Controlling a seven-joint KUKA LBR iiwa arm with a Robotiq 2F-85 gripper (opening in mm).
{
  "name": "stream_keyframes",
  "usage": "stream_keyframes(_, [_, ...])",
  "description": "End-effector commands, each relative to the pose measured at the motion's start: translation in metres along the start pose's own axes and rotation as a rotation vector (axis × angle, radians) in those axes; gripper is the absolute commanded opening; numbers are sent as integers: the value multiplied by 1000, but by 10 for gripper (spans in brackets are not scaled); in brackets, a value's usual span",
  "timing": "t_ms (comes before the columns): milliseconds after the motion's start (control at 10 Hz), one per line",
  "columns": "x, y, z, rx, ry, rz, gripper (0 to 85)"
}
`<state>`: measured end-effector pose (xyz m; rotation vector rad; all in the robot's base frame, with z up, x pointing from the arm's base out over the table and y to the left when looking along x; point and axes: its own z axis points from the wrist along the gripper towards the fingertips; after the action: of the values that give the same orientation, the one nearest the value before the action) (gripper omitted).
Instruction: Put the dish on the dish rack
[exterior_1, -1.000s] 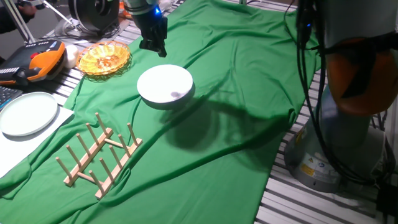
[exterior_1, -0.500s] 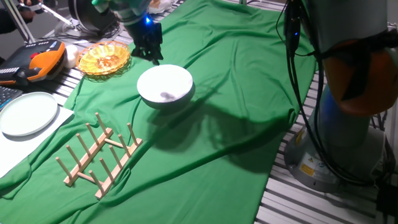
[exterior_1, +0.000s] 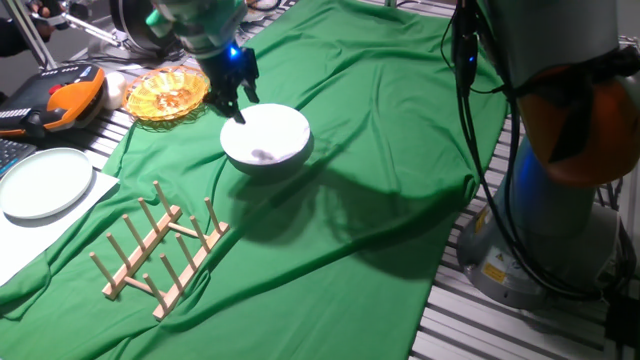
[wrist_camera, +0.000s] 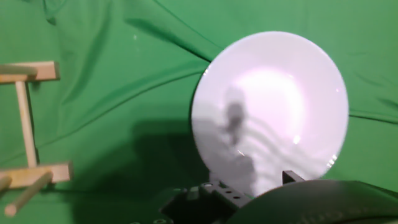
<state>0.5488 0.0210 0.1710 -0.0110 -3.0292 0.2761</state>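
Observation:
The dish (exterior_1: 266, 137) is a white round bowl lying on the green cloth at mid-table; in the hand view it (wrist_camera: 268, 111) fills the right half. My gripper (exterior_1: 233, 103) hangs just over the dish's far-left rim, with its fingers apart and nothing between them. The dish rack (exterior_1: 160, 250), light wood with upright pegs, stands on the cloth to the front left of the dish, apart from it. Part of the rack (wrist_camera: 28, 124) shows at the left edge of the hand view. The hand's dark body covers the bottom of that view.
A paler flat plate (exterior_1: 43, 182) lies on white paper at the left edge. An orange-yellow glass dish (exterior_1: 167, 94) sits to the left of the gripper, beside an orange-and-black device (exterior_1: 68, 100). The robot base (exterior_1: 560, 160) and cables stand at the right.
The gripper has moved down and a little left, from above and behind the dish to just over its far-left rim. The dish and the rack have not moved.

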Motion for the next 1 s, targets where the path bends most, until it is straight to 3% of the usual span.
stream_keyframes(0, [-2, 2, 6, -5, -3, 1, 510])
stream_keyframes(500, [-10, 7, 27, -28, -24, -10, 510])
stream_keyframes(600, [-9, 7, 24, -36, -18, -22, 510])
stream_keyframes(800, [-9, 7, 24, -28, 11, -40, 170])
stream_keyframes(900, [-9, 7, 24, -44, 29, -45, 170])
